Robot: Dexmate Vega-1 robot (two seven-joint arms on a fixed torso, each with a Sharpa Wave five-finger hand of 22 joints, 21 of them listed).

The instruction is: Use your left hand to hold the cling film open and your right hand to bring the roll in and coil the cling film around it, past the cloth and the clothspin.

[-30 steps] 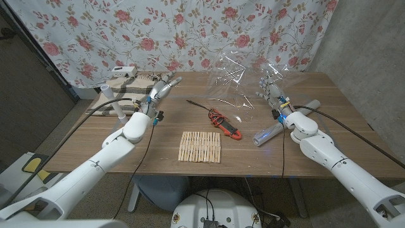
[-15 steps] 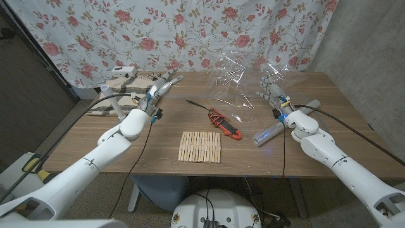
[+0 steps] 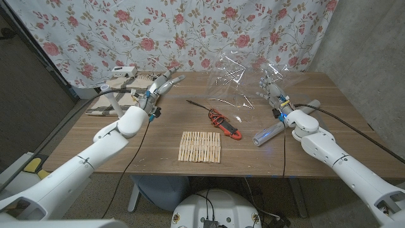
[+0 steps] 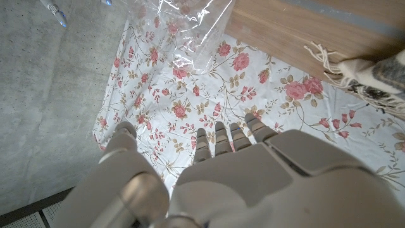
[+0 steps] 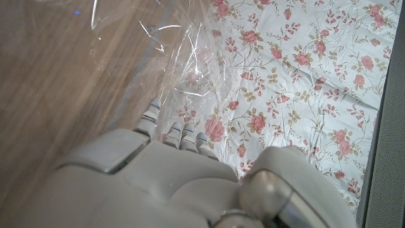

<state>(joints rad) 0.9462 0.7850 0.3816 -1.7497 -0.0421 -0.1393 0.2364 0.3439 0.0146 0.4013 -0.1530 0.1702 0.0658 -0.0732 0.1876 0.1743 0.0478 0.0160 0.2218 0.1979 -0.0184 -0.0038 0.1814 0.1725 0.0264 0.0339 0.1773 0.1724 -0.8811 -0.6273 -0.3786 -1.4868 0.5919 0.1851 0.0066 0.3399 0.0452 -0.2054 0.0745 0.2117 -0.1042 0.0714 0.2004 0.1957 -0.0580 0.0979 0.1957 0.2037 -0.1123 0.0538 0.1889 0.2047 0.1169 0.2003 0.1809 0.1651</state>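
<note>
The clear cling film stands crumpled at the back of the table, part of it rising around my right hand. That hand is raised with fingers spread and grips nothing; the film lies just past its fingertips. The roll, a pale tube, lies on the table in front of my right wrist. My left hand hovers at the back left with fingers straight and nothing in it, beside the striped cloth. From the left wrist I see the film well beyond my left hand. A mat of wooden clothespins lies at the front middle.
A red and black clamp meter with a thin probe lies between the clothespins and the film. A white tube stands on the cloth, with a white box behind it. The flowered curtain hangs close behind the table's far edge.
My left arm has swung a little to the left and its hand has drifted slightly toward the back. The right hand has barely moved.
</note>
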